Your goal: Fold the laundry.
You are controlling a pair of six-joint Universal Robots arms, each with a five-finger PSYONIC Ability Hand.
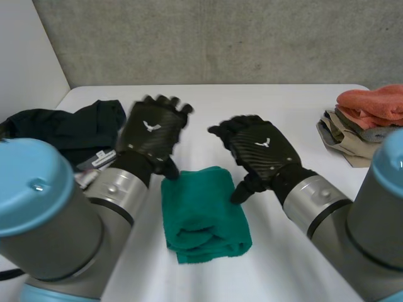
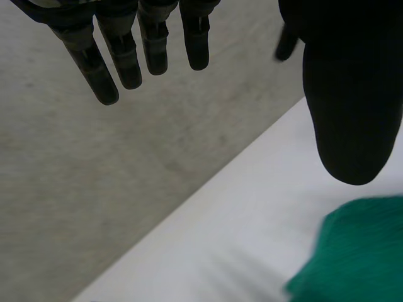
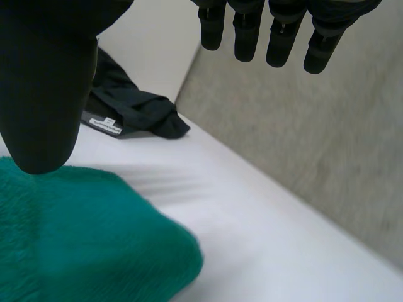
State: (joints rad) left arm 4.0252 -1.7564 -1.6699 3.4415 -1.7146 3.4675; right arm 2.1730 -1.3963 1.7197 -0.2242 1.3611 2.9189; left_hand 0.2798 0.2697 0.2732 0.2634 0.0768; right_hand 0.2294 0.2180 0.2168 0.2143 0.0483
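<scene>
A green towel lies near the middle of a white table, a little toward six o'clock from the centre. It is folded into a thick oblong with a rolled, bulging fold at its near end. The robot's left hand hangs at the towel's eleven o'clock and the right hand at its one o'clock. Each thumb reaches down close beside a far corner, though contact cannot be made out. In the wrist views the left hand's fingers and the right hand's fingers are straight and spread well apart from their thumbs, so both hands are wide and hold nothing. The towel looks soft, light and plush. It should sag and slide rather than keep its shape, so a pinch through all the layers at the two far corners or along an edge would probably serve best. A crumpled black garment with a white label sits at the table's ten o'clock. At three o'clock stands a stack of folded laundry, with coral cloth on top and grey and beige beneath. Both piles rest straight on the table top, not in any basket.
</scene>
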